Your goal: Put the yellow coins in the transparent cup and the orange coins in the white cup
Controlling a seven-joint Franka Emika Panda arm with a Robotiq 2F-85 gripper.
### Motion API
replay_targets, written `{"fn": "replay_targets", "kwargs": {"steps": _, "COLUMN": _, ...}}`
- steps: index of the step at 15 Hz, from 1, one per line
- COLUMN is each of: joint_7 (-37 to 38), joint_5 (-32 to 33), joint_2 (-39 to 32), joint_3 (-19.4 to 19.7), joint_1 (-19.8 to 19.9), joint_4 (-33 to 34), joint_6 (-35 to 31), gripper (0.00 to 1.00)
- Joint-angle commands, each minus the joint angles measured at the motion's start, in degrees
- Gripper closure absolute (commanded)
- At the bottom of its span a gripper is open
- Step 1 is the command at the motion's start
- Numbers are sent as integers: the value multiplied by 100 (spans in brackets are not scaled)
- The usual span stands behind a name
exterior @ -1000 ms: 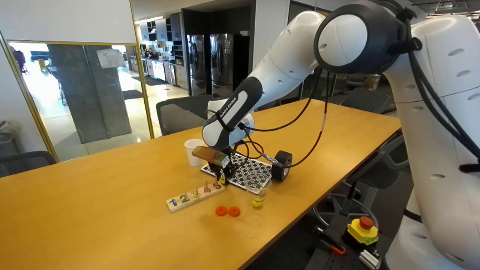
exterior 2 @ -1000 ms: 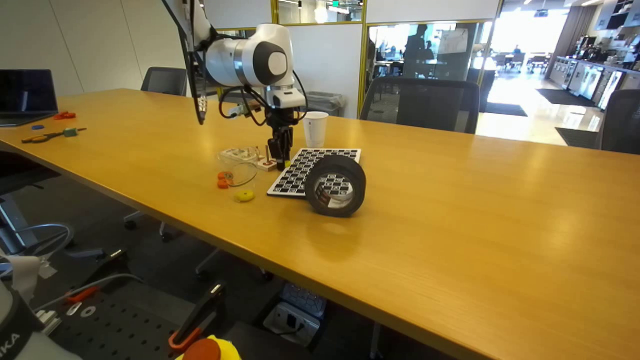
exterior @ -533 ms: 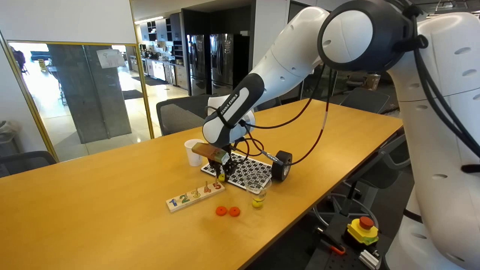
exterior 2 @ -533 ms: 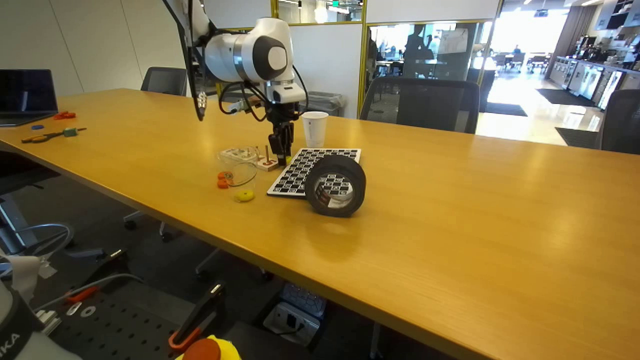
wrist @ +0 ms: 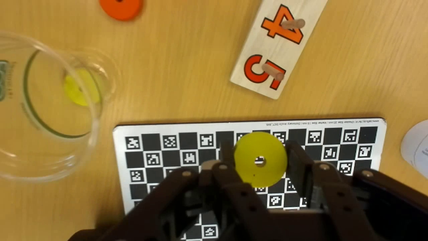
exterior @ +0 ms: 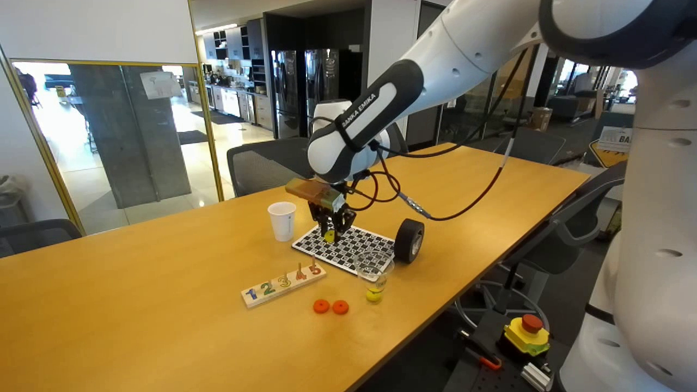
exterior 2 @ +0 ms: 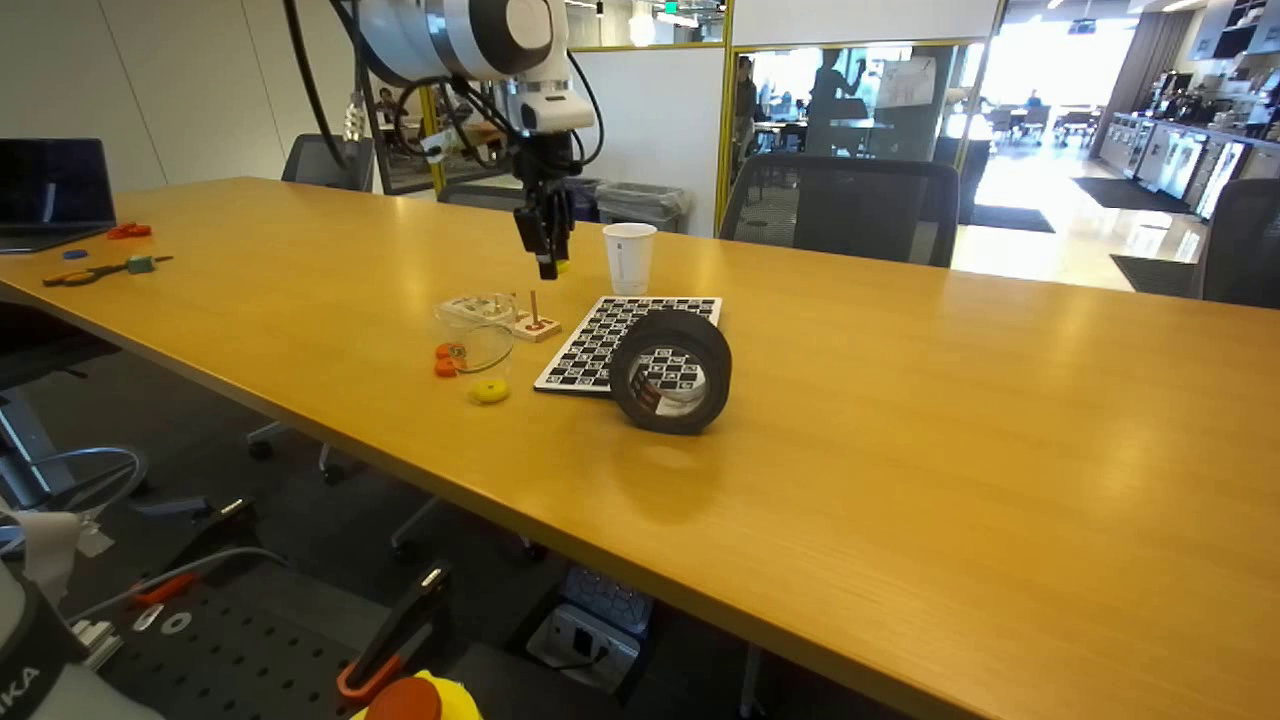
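There is a long, yellow-brown bench [exterior: 163,326]. A white and black robot arm [exterior: 463,46] hangs over it. A flat, black-and-white checkered board [exterior: 348,252] lies on the bench. Near it is a long strip of pale wood [exterior: 283,287] with painted numbers and little pegs. A round roll of black tape [exterior: 403,241] stands up like a wheel beside the checkered board. A see-through cup [exterior: 379,283] stands near one end of the checkered board, and a white cup [exterior: 282,222] stands near the other end. The black jaws pinch a flat, round yellow coin [wrist: 260,147], up off the bench. In the wrist view, the checkered board shows behind it. Another yellow coin [exterior: 374,295] lies at the bottom of the see-through cup. Two small, flat, round orange coins [exterior: 321,308] [exterior: 341,309] sit side by side on the bench.
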State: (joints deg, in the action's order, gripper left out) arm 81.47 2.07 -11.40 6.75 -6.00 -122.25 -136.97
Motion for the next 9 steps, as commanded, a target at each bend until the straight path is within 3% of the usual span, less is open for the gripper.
{"fn": "replay_targets", "kwargs": {"steps": 1, "joint_7": -66, "joint_5": -13, "joint_2": 1054, "joint_3": -222, "joint_1": 89, "joint_4": -683, "joint_6": 452, "gripper": 83}}
{"fn": "replay_targets", "kwargs": {"steps": 9, "joint_7": -202, "joint_5": -521, "joint_2": 2015, "joint_3": -552, "joint_1": 292, "joint_4": -1557, "joint_6": 1103, "gripper": 83}}
